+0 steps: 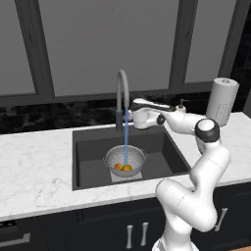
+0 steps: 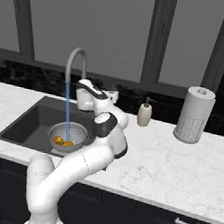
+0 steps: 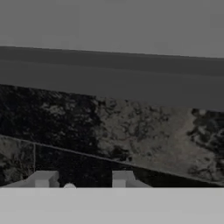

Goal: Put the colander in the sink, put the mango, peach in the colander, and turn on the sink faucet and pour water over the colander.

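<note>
the worktop (image 1: pixel 34 171) is white marble, running under the dark window wall, and the sink (image 1: pixel 88 147) is sunk into it near its middle, a dark grey basin with a pale square patch on its floor. my arm reaches over the sink's right rim toward its back edge, and my gripper (image 1: pixel 133 104) sits up by the sink faucet (image 1: pixel 120 98), just beside its stem; in the hand view my fingertips (image 3: pixel 43 178) stand apart in front of the black splashback with nothing held between them, so i am released. the paper towel roll (image 2: pixel 194 114) stands at the back of the worktop, well to the right of the sink. the faucet rises from the sink's back edge, its arched spout out over the basin. the colander (image 1: pixel 125 160) sits on the sink floor, on the pale patch, toward the front edge. the soap dispenser (image 2: pixel 144 113) stands behind the sink's right corner. the water (image 1: pixel 126 137) falls straight from the spout into the colander. the mango (image 1: pixel 127 168) and the peach (image 1: pixel 118 166) lie side by side in the colander's bottom, touching or nearly so.
</note>
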Robot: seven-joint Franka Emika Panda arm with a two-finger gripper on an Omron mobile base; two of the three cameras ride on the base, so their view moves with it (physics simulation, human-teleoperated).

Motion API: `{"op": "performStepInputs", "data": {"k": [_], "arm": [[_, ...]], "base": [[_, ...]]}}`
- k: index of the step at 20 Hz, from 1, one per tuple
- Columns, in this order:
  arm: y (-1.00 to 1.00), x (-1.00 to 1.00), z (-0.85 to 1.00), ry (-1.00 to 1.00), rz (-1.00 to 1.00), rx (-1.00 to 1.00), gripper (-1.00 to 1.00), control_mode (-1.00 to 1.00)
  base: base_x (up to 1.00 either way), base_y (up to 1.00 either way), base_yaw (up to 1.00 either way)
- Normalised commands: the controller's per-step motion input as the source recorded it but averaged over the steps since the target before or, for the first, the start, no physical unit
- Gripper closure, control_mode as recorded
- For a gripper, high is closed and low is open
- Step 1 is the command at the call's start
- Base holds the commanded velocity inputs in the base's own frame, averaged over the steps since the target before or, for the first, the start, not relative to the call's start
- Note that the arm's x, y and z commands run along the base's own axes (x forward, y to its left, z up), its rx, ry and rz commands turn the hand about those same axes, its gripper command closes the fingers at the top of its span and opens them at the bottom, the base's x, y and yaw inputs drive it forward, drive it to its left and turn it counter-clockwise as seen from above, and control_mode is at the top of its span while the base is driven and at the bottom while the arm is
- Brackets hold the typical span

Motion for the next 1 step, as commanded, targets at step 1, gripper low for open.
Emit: {"op": "performStepInputs", "data": {"k": [1], "arm": [[-0.14, -0.04, 0.0, 0.09, -0.14, -0.03, 1.0, -1.0]], "base": [[0.0, 0.0, 0.0]]}}
